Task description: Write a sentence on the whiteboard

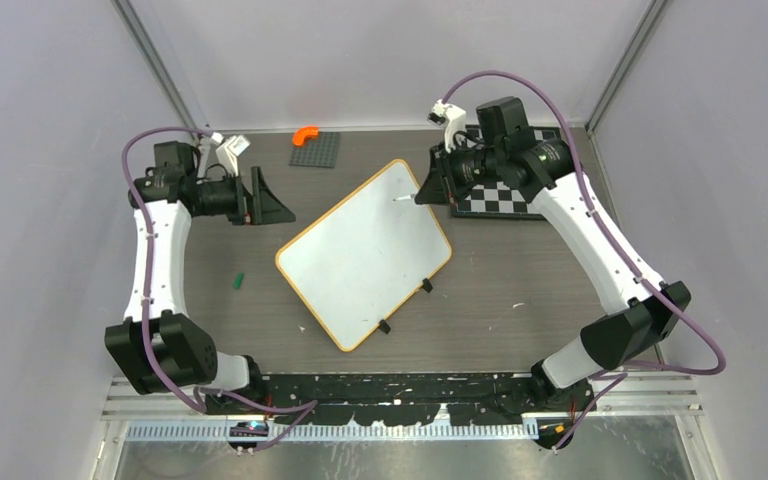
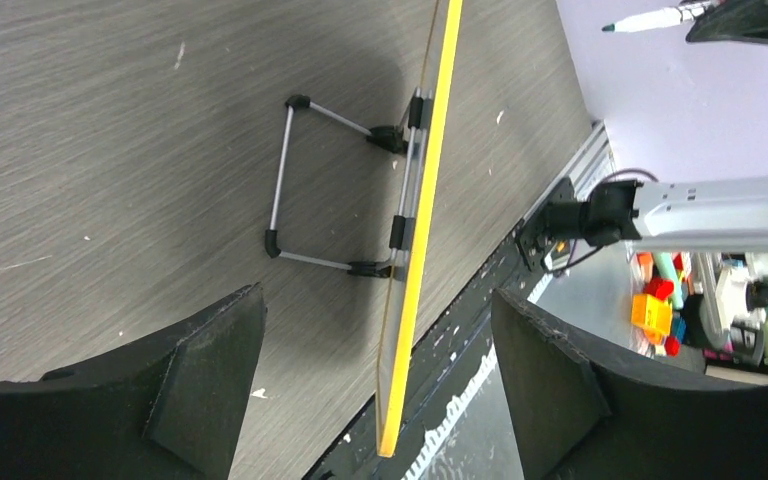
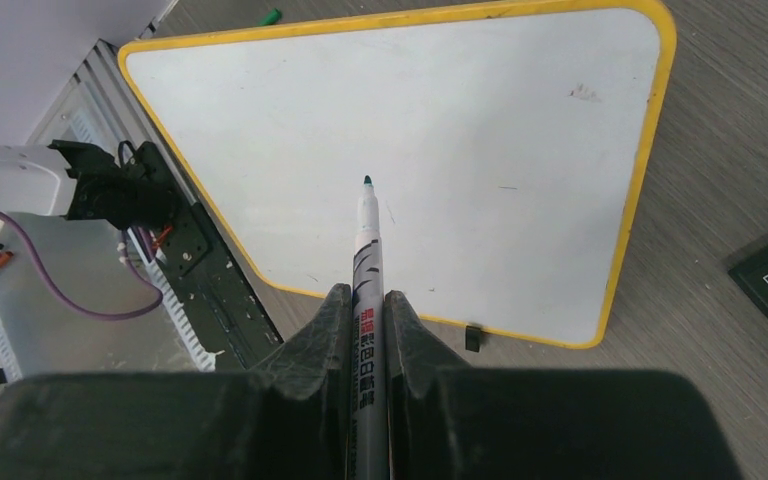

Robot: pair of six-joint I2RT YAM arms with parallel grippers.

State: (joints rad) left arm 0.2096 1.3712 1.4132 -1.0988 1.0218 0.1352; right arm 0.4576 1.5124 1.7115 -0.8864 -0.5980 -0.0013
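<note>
The whiteboard [image 1: 365, 250] stands tilted on a wire stand [image 2: 330, 185] at the table's middle. Its white face is blank and no green sentence shows on it. My right gripper [image 1: 430, 185] is shut on a white marker [image 3: 367, 250] with a green tip, which points at the board's face [image 3: 460, 130] near its far right corner. In the left wrist view the marker [image 2: 650, 18] hangs off the board's surface. My left gripper [image 1: 275, 208] is open and empty, just left of the board's far left edge. The yellow rim [image 2: 425, 200] shows edge-on beyond its fingers.
A green marker cap [image 1: 239, 281] lies on the table left of the board. A chequered board [image 1: 500, 197] lies under the right wrist. A grey baseplate [image 1: 317, 148] with an orange piece [image 1: 305, 133] sits at the back.
</note>
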